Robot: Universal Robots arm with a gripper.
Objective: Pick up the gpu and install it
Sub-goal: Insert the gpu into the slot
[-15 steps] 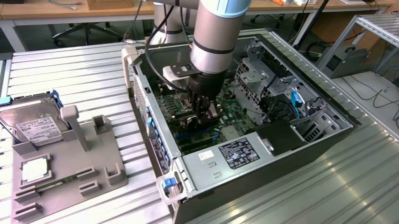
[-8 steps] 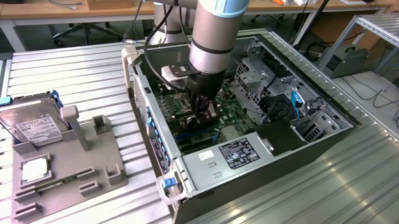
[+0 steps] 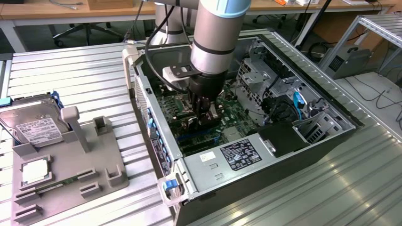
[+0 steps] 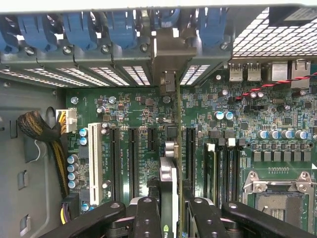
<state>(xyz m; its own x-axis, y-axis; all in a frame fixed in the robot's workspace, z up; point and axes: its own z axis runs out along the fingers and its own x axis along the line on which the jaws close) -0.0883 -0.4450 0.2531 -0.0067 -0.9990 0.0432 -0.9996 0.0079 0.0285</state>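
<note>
the gripper [image 4: 174,218] is clamped on the gpu [image 4: 169,181], its matte black fingers [image 4: 147,218] pressing the two flat faces of the thin card. the card stands on edge, low inside the open computer case [image 3: 207,181], above the green motherboard [image 4: 133,106] and between long black slots [image 4: 132,158]. its dull grey metal bracket [image 4: 166,64] meets the perforated rear wall under a row of blue plastic latches [image 4: 84,25]. whether it is fully seated i can't tell. in the exterior view the smooth silver arm [image 3: 213,37] drops in from twelve o'clock. at about eight o'clock from the case a grey moulded tray [image 3: 94,160] rests on the ribbed aluminium table [image 3: 75,75], with a silver hard drive [image 3: 35,125] at its ten o'clock corner.
</note>
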